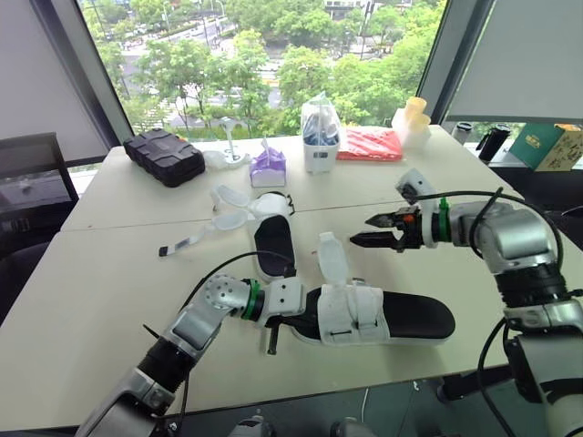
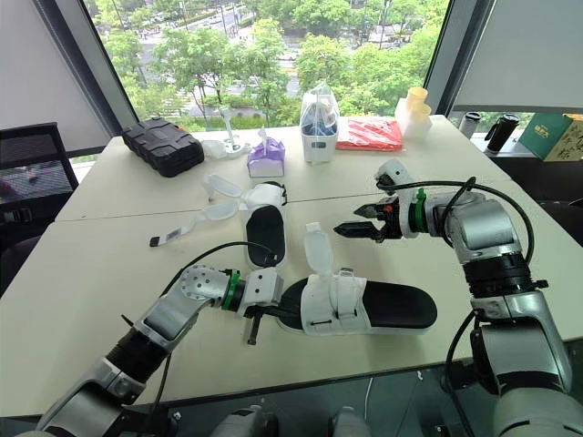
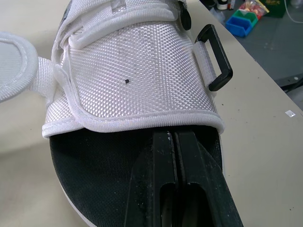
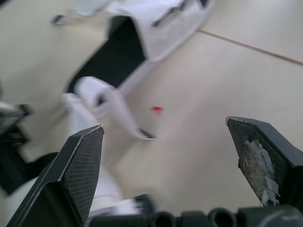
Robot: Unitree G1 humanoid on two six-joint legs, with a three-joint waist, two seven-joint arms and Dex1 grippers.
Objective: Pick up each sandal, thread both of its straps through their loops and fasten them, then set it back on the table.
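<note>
1. Table (image 1: 109,300): both sandals lay on it.
2. Near sandal (image 1: 355,314): flat on its sole by the front edge, lengthwise L-R, white upper toward the L arm, black footbed toward the R.
3. Far sandal (image 1: 273,244): just behind the near one, pointing away, straps splayed open to the L. No gripper touched it.
4. R gripper (image 1: 366,229): fingers spread wide, nothing between them. Held above the table behind the near sandal, apart from it.
5. L gripper (image 3: 173,137): fingers pressed together, lying over the near sandal's footbed, tips at the upper's edge. Whether they pinched fabric: cannot tell.
6. Loose strap (image 1: 332,259): stood up unfastened from the near sandal, near the R gripper's tips, not touching.
7. Black loop (image 3: 215,56): on the upper's side, no strap through it.
</note>
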